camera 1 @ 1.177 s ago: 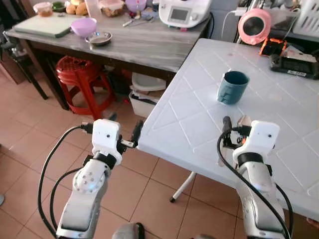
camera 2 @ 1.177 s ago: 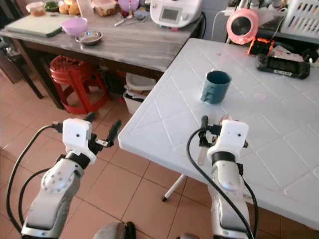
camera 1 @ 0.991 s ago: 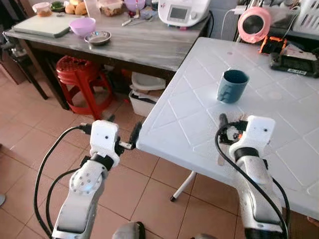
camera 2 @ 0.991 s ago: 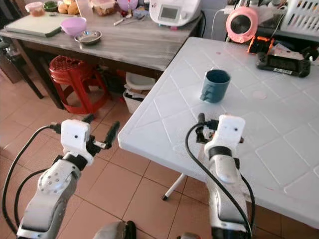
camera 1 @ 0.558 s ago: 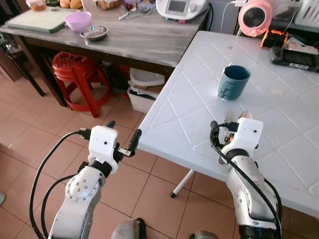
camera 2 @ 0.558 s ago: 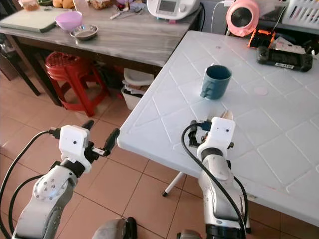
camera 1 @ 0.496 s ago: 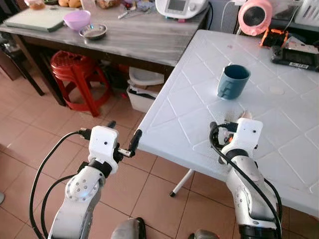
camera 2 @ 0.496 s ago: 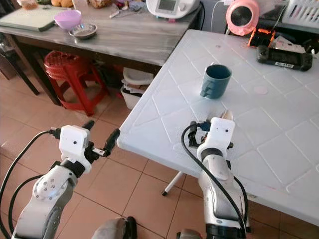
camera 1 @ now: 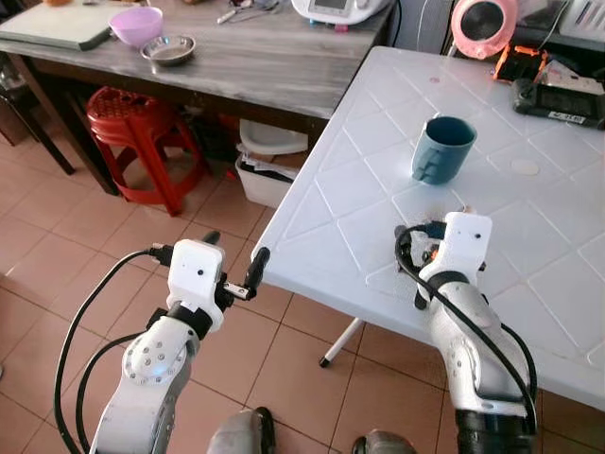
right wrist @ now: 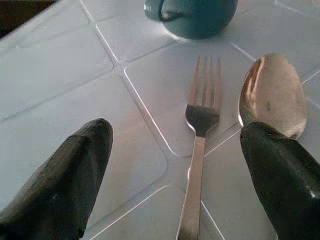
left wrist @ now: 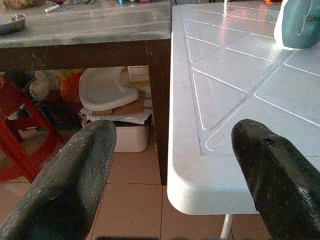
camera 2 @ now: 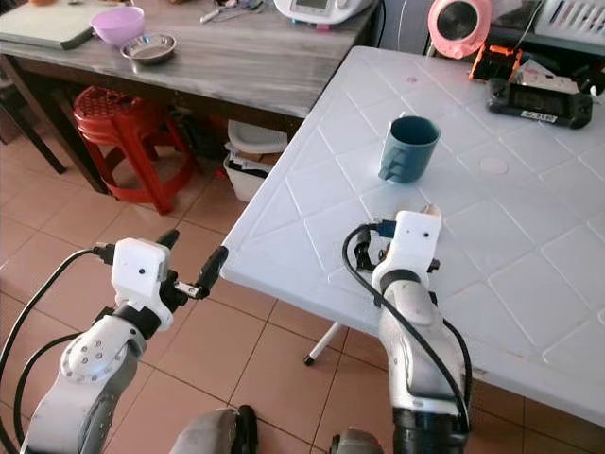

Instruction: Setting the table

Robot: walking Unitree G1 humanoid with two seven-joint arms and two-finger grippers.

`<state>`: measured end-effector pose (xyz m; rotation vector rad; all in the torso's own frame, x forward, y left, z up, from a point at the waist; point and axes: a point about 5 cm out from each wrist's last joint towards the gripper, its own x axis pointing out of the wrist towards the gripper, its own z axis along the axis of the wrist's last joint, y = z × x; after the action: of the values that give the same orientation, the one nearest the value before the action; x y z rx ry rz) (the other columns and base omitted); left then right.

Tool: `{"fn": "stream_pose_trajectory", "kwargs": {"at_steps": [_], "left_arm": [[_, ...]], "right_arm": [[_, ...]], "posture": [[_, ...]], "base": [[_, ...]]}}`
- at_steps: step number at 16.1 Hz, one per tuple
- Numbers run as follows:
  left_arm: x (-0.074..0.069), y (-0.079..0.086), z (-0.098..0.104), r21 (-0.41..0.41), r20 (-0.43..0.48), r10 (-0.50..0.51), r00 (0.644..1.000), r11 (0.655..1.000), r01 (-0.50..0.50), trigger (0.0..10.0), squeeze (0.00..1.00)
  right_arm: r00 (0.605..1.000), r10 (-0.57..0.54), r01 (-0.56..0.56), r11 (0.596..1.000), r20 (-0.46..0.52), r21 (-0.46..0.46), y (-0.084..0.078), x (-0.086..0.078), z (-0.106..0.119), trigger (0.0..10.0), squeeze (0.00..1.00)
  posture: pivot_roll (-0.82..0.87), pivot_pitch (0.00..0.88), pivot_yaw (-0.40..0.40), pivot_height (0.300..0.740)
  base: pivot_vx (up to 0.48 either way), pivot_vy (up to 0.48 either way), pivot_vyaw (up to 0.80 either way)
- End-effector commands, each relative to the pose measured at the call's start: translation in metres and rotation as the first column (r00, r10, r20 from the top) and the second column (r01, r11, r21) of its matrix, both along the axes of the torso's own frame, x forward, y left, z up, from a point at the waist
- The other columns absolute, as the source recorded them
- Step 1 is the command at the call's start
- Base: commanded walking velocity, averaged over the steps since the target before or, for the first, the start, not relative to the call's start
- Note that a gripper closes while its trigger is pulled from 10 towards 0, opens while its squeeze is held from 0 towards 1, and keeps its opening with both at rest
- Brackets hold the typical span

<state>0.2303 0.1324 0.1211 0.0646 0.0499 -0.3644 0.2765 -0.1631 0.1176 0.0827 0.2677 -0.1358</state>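
Note:
A steel fork [right wrist: 199, 145] and a steel spoon [right wrist: 272, 95] lie side by side on the white table [camera 1: 354, 194], pointing at a teal cup [camera 1: 441, 151]. My right gripper [right wrist: 177, 131] hangs low over them, open. The fork runs between its two black fingers, and the spoon's bowl shows just past one fingertip. The gripper's white wrist housing [camera 1: 465, 242] sits near the table's front edge, short of the cup. My left gripper [camera 1: 234, 253] is open and holds nothing. It floats beside the table's near left corner [left wrist: 200, 195], over the floor.
A grey side table [camera 1: 274, 76] behind carries a purple bowl [camera 1: 134, 26] and a steel bowl [camera 1: 168, 49]. Under it are a red stool [camera 1: 132, 123] and a white box [camera 1: 269, 165]. A black device [camera 1: 558, 99] and a pink round object [camera 1: 482, 24] sit at the white table's far end.
My right wrist has tipped forward and down toward the table, so its finger no longer sticks up. The left arm has barely moved. The whole view has shifted slightly.

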Motion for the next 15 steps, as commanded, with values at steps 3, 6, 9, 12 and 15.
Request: {"fn": "stream_pose_trajectory", "kwargs": {"at_steps": [3,6,9,12,15], "left_arm": [[-0.002,0.000,0.001,0.002,-0.006,-0.004,1.000,1.000,0.004,10.0,0.00],[-0.002,0.000,0.001,0.002,-0.009,-0.006,1.000,1.000,0.006,10.0,0.00],[-0.001,0.000,0.001,0.004,-0.015,-0.010,1.000,1.000,0.010,10.0,0.00],[0.000,-0.001,0.000,0.005,-0.016,-0.011,1.000,1.000,0.012,10.0,0.00],[0.000,-0.002,0.000,0.004,-0.017,-0.012,1.000,1.000,0.012,10.0,0.00]], "right_arm": [[0.998,0.018,-0.018,1.000,-0.053,-0.004,0.000,0.002,-0.006,5.0,0.00],[0.997,0.022,-0.023,1.000,-0.080,-0.011,-0.001,0.001,-0.010,4.2,0.00],[0.994,0.035,-0.037,0.999,-0.108,-0.016,-0.005,0.004,-0.013,0.2,0.00],[0.992,0.035,-0.037,0.999,-0.118,-0.019,-0.008,0.005,-0.014,0.0,0.00],[0.992,0.032,-0.035,0.999,-0.125,-0.017,-0.009,0.004,-0.015,0.0,0.00]], "posture": [[0.06,0.126,0.042,0.740],[0.06,0.129,0.044,0.740],[0.06,0.128,0.045,0.740],[0.06,0.126,0.044,0.740],[0.06,0.125,0.043,0.740]], "base": [[0.000,0.000,0.00],[0.000,0.000,0.00],[0.000,0.000,0.00],[0.000,0.000,0.00],[0.000,0.000,0.00]]}}
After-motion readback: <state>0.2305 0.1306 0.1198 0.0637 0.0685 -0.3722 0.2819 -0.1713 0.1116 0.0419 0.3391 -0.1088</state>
